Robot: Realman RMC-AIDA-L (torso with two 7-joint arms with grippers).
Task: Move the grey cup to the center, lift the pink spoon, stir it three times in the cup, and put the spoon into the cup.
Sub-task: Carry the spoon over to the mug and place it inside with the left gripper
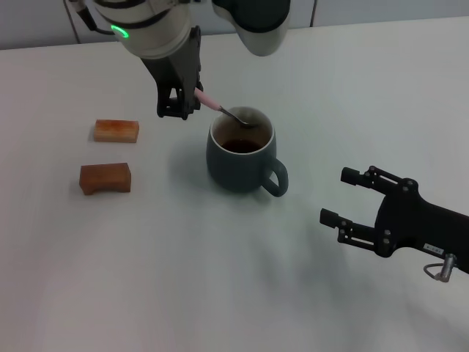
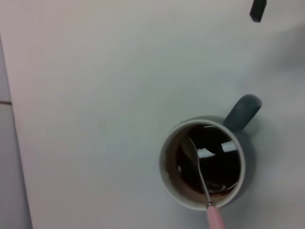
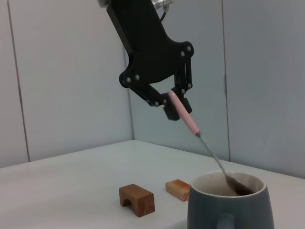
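two grippers were in the head view. left gripper sat at about 11 o'clock from the grey cup, above the table, its fingers pinching the pink end of the pink spoon. spoon was tilted, handle up toward the gripper, silver neck crossing the cup rim, bowl just inside the cup above the dark brown liquid. left wrist view showed the cup from above with the spoon lying across the inside, pink handle sticking out past the rim. right wrist view showed the same grip from the side: left gripper clamped on the handle, spoon slanting down into the cup.

cup stood upright near the middle of the table, loop handle pointing to about 4 o'clock in the head view. right gripper was at 4 o'clock from the cup, well apart from it, fingers spread, holding nothing.

two brown wooden blocks lay at 9 o'clock from the cup: lighter block farther back, darker block nearer, apart from each other.
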